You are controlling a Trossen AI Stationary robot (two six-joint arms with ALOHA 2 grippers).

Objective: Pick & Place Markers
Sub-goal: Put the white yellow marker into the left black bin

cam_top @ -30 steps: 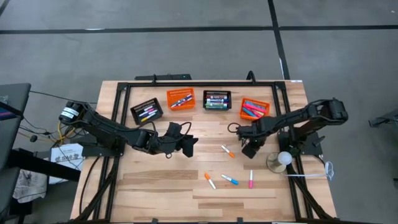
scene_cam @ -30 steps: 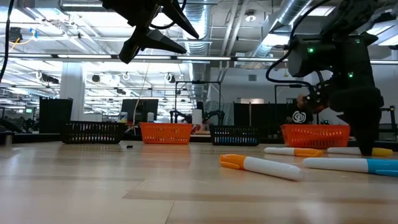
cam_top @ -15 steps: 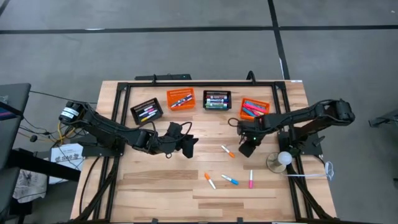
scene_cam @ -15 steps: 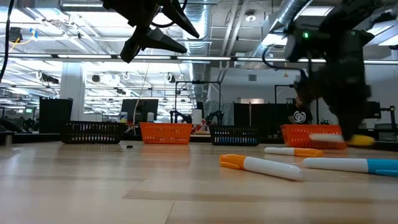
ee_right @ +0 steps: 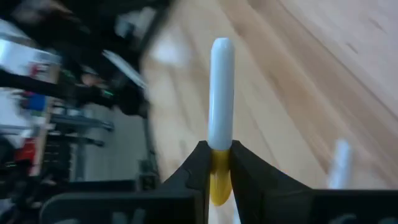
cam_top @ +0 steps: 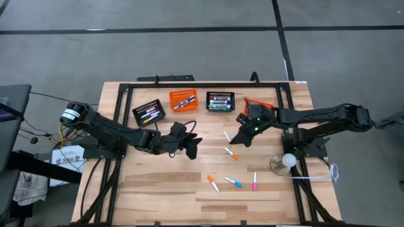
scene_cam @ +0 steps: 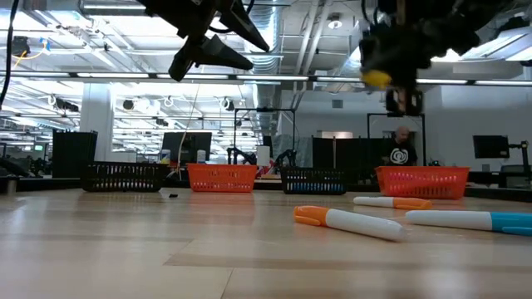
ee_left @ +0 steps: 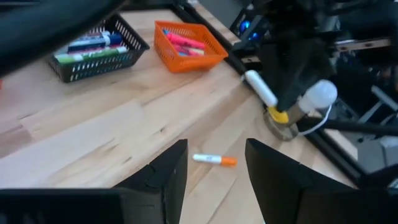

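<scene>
Centrally, white marker with yellow cap (ee_right: 220,99), slim and straight, pinched at its yellow end between the right gripper (ee_right: 216,163) fingers, barrel projecting beyond the fingertips, raised above the table (cam_top: 158,189) near the orange basket (cam_top: 264,105), left gripper (ee_left: 214,163) parted, hovering mid-table.

Overhead camera straight down, low camera level across table (scene_cam: 125,249), wrist cameras close.

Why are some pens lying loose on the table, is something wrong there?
Nothing looks broken or spilled. Four pens lie scattered on the wooden table, outside the baskets along its far edge. The right gripper holds a yellow-capped pen above the table.
</scene>
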